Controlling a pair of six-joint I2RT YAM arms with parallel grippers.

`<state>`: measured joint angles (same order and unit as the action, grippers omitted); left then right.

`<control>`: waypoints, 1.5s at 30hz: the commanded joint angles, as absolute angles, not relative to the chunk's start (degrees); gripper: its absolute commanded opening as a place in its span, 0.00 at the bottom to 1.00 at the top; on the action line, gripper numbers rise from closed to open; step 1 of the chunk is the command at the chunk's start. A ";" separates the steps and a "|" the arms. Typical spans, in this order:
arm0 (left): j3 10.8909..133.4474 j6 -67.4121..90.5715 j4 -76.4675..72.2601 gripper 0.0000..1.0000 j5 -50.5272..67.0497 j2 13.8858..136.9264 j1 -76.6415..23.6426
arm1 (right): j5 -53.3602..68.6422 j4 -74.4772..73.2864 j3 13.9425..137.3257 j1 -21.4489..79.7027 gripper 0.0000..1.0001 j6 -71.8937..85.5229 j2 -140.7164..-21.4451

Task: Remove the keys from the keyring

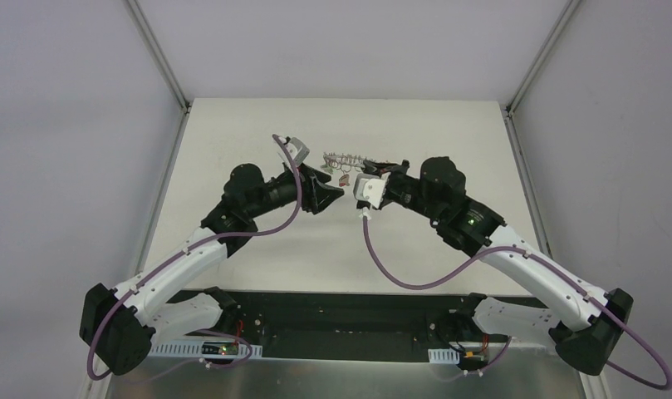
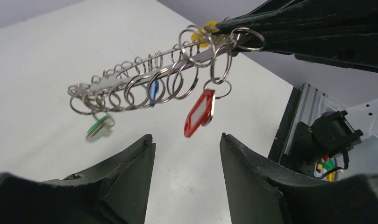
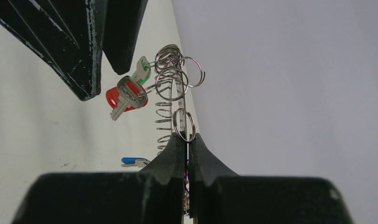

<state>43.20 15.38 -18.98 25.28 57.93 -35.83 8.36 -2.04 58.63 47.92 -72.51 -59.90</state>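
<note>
Left wrist: R fingers clamp keyring, just ahead of spread L fingers.

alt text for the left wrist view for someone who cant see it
A coiled wire keyring is held over a white table, pinched at its upper right end by the right hand. A red tag and a green tag dangle from it. The left hand sits open below the red tag, its black fingers along the bottom edge.
</note>
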 commanded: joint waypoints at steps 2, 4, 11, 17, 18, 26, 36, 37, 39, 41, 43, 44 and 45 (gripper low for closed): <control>45.00 10.24 -29.14 0.55 28.29 60.14 -37.08 | 9.48 1.15 63.51 48.06 0.00 -73.25 -59.67; 45.90 9.93 -29.11 0.54 28.34 61.03 -37.18 | 9.64 1.21 63.86 48.03 0.00 -73.01 -59.79; 47.61 9.40 -29.43 0.51 28.50 63.05 -37.52 | 9.93 1.07 64.13 48.01 0.00 -72.27 -59.77; 48.60 10.66 -30.88 0.44 29.63 64.42 -37.68 | 9.67 0.97 63.90 48.06 0.00 -71.75 -59.95; 48.92 10.95 -30.93 0.43 29.98 64.76 -37.75 | 9.75 1.01 63.90 48.07 0.00 -71.59 -59.99; 48.92 11.66 -30.51 0.00 29.01 65.27 -37.79 | 6.74 0.97 64.58 47.83 0.00 -66.54 -61.41; 58.95 13.57 5.33 0.00 26.30 63.11 -37.79 | -2.30 -1.57 58.65 44.17 0.00 -51.84 -62.03; 60.75 13.54 9.99 0.00 26.19 63.56 -37.79 | -2.10 -0.99 57.04 44.04 0.00 -50.18 -61.71; 64.26 13.05 17.97 0.00 26.52 64.53 -37.77 | -1.41 -0.28 53.56 43.97 0.00 -46.68 -60.89; 68.52 12.47 24.64 0.00 27.21 65.82 -37.71 | -0.63 2.80 49.70 43.99 0.00 -43.40 -59.85; 72.52 11.88 30.43 0.00 28.64 67.61 -37.66 | 2.02 4.77 46.25 43.98 0.00 -39.91 -58.81; 74.66 11.60 33.25 0.00 29.45 68.77 -37.65 | 2.59 5.67 44.10 43.98 0.06 -38.31 -58.24; 76.67 11.16 35.68 0.00 30.26 70.04 -37.61 | 3.00 6.42 42.57 43.99 0.16 -36.75 -57.66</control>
<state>68.12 12.69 19.64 26.83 69.10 -37.58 8.29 3.64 48.23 46.37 -45.34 -60.31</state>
